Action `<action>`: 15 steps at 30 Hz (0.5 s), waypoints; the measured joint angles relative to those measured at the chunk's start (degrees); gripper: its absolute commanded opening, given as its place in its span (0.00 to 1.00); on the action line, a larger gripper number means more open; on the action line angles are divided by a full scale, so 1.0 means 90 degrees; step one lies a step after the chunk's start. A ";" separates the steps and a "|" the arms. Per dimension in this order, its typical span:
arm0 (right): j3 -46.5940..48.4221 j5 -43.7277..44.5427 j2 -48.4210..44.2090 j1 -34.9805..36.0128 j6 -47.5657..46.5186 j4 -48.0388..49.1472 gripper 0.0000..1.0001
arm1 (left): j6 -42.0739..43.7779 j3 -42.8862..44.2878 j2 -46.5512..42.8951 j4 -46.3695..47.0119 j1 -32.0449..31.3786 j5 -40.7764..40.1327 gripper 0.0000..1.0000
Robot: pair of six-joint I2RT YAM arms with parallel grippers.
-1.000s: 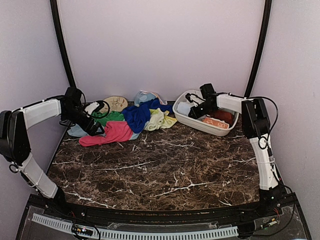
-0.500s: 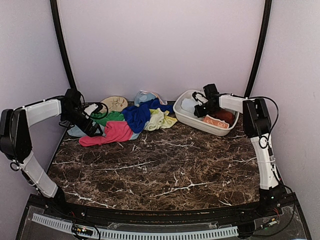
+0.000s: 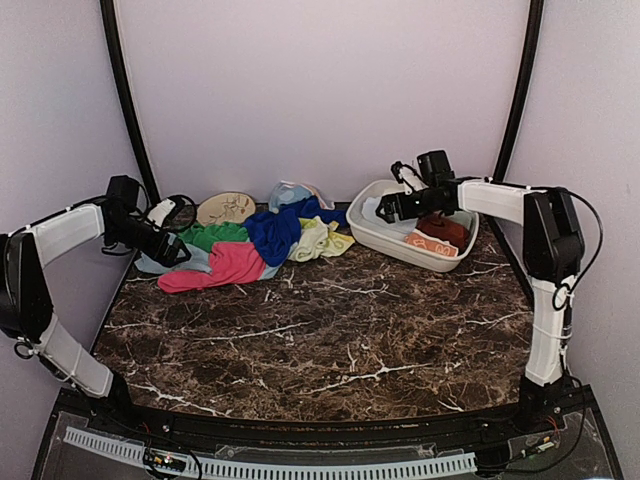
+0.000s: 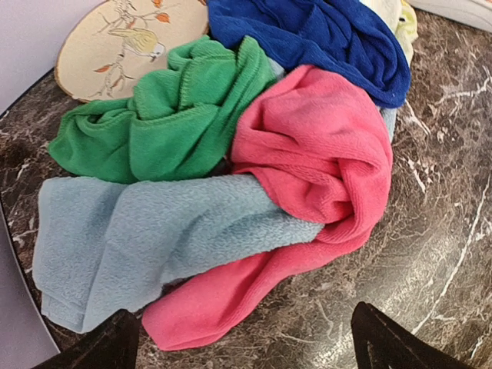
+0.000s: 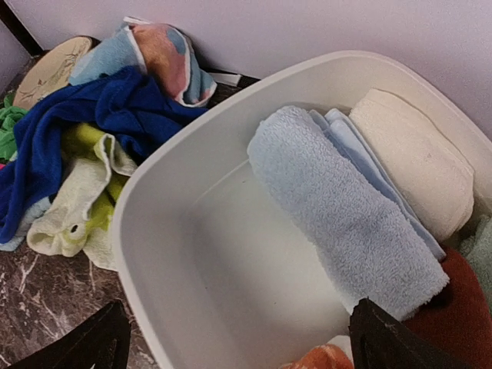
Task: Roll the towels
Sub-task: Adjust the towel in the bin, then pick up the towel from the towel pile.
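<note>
A heap of loose towels lies at the back left: pink [image 3: 228, 266], green [image 3: 216, 236], dark blue [image 3: 274, 230], yellow-green [image 3: 322, 240] and pale blue [image 3: 153, 263]. My left gripper [image 3: 172, 250] is open at the heap's left end; its wrist view looks down on the pink towel [image 4: 323, 154], the pale blue one [image 4: 138, 238] and the green one [image 4: 169, 115], with nothing between the fingers [image 4: 384, 342]. My right gripper [image 3: 386, 208] hovers open over the white basin [image 3: 400, 248]. A rolled light blue towel [image 5: 346, 223] lies inside, free of the fingers [image 5: 392, 342].
The basin [image 5: 177, 231] also holds a cream roll [image 5: 415, 169], a dark red roll [image 5: 453, 307] and an orange one [image 5: 323, 360]. A round beige mat with a bird print [image 4: 115, 42] leans at the back wall. Dark marble tabletop [image 3: 330, 340] stretches in front.
The right gripper opened, let go of the light blue roll in the basin, and lifted away. The left arm drew back to the left of the heap, still open.
</note>
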 measured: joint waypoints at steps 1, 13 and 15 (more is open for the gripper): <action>-0.0245 0.0024 -0.0248 0.0049 0.0034 0.0080 1.00 | -0.0036 -0.0005 -0.0051 0.0058 0.0102 0.0075 0.99; -0.1931 0.1423 -0.2390 0.0342 0.0704 0.1013 1.00 | -0.0425 -0.0738 -0.0879 0.0913 0.0967 0.0559 0.99; -0.2089 0.1693 -0.2591 0.0330 0.0991 0.1093 1.00 | -0.0500 -0.0891 -0.1042 0.1129 0.1064 0.0559 0.99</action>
